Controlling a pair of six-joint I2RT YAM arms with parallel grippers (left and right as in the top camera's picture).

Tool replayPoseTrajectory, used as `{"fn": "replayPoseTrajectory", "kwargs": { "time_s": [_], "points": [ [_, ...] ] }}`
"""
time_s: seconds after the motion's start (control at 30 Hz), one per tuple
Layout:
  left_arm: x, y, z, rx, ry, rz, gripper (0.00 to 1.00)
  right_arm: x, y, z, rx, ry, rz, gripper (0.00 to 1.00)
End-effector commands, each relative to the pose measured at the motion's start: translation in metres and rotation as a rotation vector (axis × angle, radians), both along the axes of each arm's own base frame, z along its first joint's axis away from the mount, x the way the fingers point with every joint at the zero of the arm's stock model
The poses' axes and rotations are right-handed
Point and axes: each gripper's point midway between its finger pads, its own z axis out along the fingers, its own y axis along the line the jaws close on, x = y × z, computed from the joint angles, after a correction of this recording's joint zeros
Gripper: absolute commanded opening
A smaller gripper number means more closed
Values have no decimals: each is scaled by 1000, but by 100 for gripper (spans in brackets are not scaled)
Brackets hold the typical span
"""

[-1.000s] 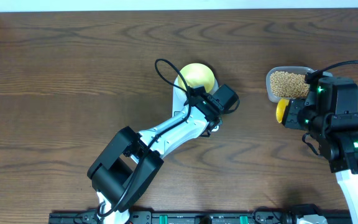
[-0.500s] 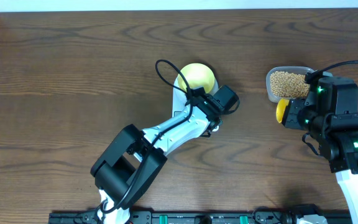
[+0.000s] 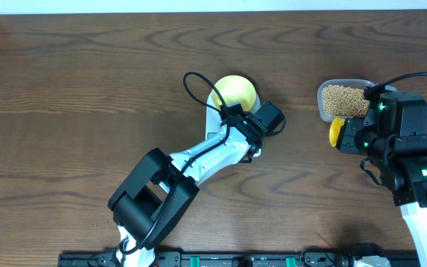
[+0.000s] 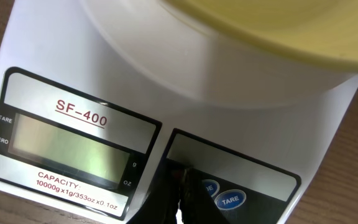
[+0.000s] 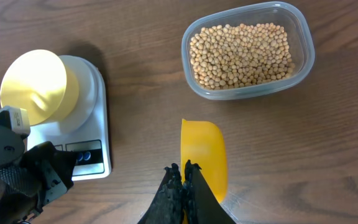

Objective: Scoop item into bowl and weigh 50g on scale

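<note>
Left gripper (image 4: 180, 190) is clenched, empty, with its dark tips together on the button panel of the white scale (image 4: 30, 59), just left of the two blue buttons (image 4: 230, 200). It looks like contact, and the tips are visible near the bottom edge of the left wrist view. Grey display (image 4: 67, 146) is in view, digits can't be made out. The pale-yellow bowl (image 4: 278, 31) sits on the round platform (image 4: 216, 68). Only its lower rim shows in the left wrist view, and its inside is blurred in the other views, so contents unclear. From overhead the left arm covers most of the scale but the bowl and the scale's left edge stick out. Right gripper (image 5: 182, 186) is pinched shut at the near end of the yellow scoop (image 5: 204, 149). The handle is hidden behind the fingers and the scoop's inside looks bare. The beans (image 5: 241, 53) fill the clear plastic tub (image 5: 307, 55), which is on the wooden table (image 5: 135, 37) just beyond the scoop and well apart from the scale. Overhead, the right arm hides the tub's near edge.
</note>
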Motion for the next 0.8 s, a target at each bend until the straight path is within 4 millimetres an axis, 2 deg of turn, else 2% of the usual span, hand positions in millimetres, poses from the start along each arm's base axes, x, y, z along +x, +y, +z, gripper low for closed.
{"fn": "replayPoseTrajectory", "kwargs": {
  "time_s": [0.0,0.77],
  "points": [
    [0,6,-7,20,-2,42,7,2,-4,6,-15,-15,-5,1],
    [0,8,-14,25,0,81,7,2,-4,6,-15,-15,-5,1]
  ]
}}
